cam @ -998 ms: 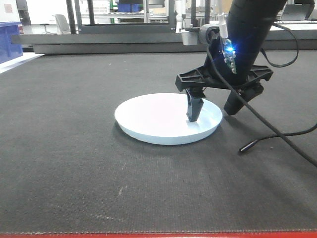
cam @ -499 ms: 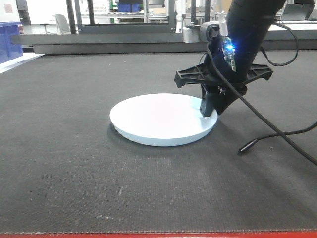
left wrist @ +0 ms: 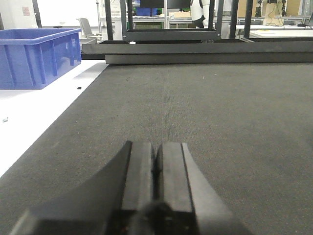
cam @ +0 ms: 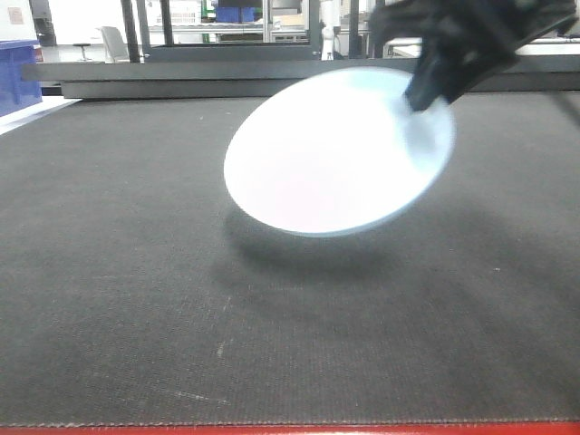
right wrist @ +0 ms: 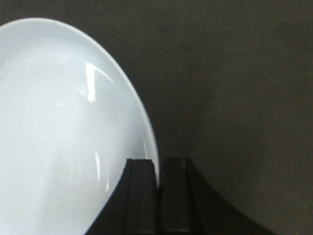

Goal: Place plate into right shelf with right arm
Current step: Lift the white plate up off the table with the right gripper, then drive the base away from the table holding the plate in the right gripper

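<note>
The white plate (cam: 335,154) hangs tilted above the dark mat, its face turned toward the front camera, blurred by motion. My right gripper (cam: 426,91) is shut on its upper right rim. In the right wrist view the plate (right wrist: 58,132) fills the left side and the gripper (right wrist: 157,166) pinches its edge between both fingers. My left gripper (left wrist: 156,152) is shut and empty, low over the mat. The right shelf is out of view.
A blue plastic bin (left wrist: 36,56) stands on a white surface at the far left, also at the left edge of the front view (cam: 16,77). A dark metal frame (cam: 227,54) runs along the mat's far edge.
My right gripper closed on the plate's right rim and lifted it off the mat; the plate rose and tilted up. The left gripper has no earlier frame.
</note>
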